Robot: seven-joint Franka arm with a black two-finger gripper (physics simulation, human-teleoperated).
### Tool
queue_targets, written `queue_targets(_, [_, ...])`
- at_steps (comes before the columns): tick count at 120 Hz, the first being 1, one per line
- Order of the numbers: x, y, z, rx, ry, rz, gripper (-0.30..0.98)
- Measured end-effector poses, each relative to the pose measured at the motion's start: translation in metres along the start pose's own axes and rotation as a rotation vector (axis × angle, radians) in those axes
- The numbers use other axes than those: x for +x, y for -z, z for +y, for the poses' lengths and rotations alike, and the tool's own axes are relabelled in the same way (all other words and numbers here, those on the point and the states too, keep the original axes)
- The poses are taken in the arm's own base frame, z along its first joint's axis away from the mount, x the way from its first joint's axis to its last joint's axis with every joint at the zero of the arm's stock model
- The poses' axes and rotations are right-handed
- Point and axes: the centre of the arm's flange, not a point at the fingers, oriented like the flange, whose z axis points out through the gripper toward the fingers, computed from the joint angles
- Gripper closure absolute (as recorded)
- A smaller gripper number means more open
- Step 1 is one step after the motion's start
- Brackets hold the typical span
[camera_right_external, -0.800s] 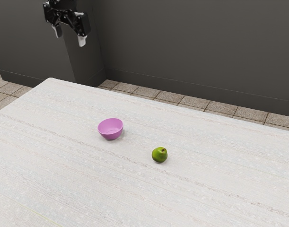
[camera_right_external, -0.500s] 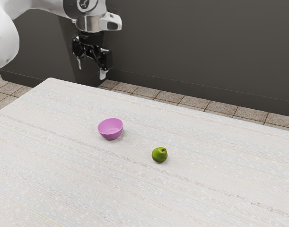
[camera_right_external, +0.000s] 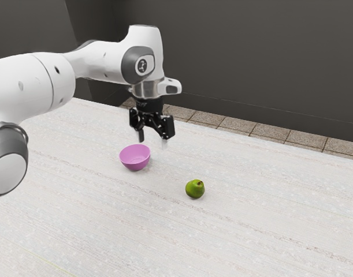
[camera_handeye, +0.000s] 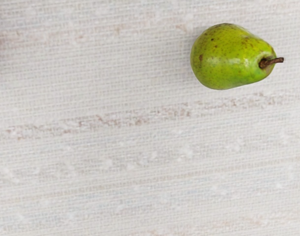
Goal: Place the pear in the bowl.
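Observation:
My gripper [camera_right_external: 152,142] hangs above the table in the exterior view, its two fingers wide apart with nothing between them. The purple bowl [camera_right_external: 135,157] stands upright on the table, just below the gripper in that picture, with its inside bare. Toward the exterior view's right and nearer the camera, the green pear [camera_right_external: 194,188] rests on the table, apart from both bowl and gripper. Seen from the hand, the pear [camera_handeye: 231,58] lies on its side with its brown stem showing.
The whitish, streaked table [camera_right_external: 251,231] spreads under everything. Beyond its far edge are a tiled floor [camera_right_external: 222,123] and a dark wall [camera_right_external: 251,57]. The white arm [camera_right_external: 40,83] reaches in from the exterior view's left, over the table.
My arm has swung down and toward the exterior view's right, carrying the open gripper from beyond the table's far edge to above the table near the bowl. Pear and bowl have stayed put.

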Motion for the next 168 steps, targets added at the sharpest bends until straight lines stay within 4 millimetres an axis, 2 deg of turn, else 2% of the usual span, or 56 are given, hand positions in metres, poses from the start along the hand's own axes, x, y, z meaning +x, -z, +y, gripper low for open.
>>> queue_targets(13, [0.001, -0.023, 0.017, -0.052, -0.039, -0.019, 0.01])
queue_targets(23, [0.003, -0.043, 0.037, -0.089, -0.086, -0.019, 0.02])
queue_targets(35, [0.008, -0.056, 0.055, -0.138, -0.138, 0.018, 0.01])
queue_targets(51, [0.016, -0.086, 0.067, -0.168, -0.203, 0.033, 0.01])
queue_targets(59, [0.019, -0.101, 0.068, -0.171, -0.232, 0.033, 0.02])
queue_targets(69, [0.024, -0.110, 0.065, -0.165, -0.276, 0.054, 0.02])
queue_targets(84, [0.036, -0.125, 0.045, -0.155, -0.328, 0.082, 0.02])
queue_targets(96, [0.044, -0.139, 0.052, -0.153, -0.398, 0.106, 0.02])
queue_targets(128, [0.059, -0.152, 0.045, -0.127, -0.509, 0.152, 0.07])
queue_targets(168, [0.067, -0.167, 0.045, -0.118, -0.604, 0.164, 0.10])
